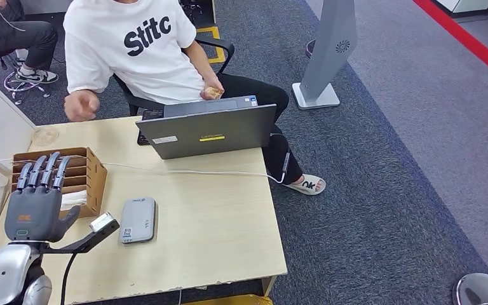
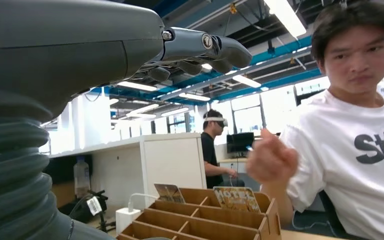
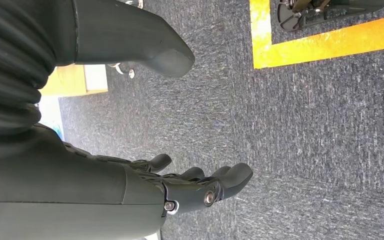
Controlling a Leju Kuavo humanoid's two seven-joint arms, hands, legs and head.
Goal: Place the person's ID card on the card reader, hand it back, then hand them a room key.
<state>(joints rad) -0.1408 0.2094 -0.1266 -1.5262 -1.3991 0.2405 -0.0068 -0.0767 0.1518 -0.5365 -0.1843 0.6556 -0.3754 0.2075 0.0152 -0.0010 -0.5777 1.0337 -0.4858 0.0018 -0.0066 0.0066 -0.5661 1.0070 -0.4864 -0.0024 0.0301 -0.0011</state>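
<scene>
Distance is the crux: the card (image 1: 213,92) sits pinched in the person's hand (image 1: 212,93) behind the laptop (image 1: 210,130), far across the worktop (image 1: 216,222) from the left robot hand (image 1: 36,197), which is raised, fingers spread, holding nothing. That hand is the nearer one; the right robot hand (image 3: 190,187) hangs released over grey carpet. The card reader (image 1: 138,220) lies flat just beside the left hand, its long axis running away from the robot. The card's own axis cannot be told.

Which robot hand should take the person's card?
Left. The left hand is raised, open, over the table beside the reader, facing the person. The right hand hangs over the floor.
</scene>
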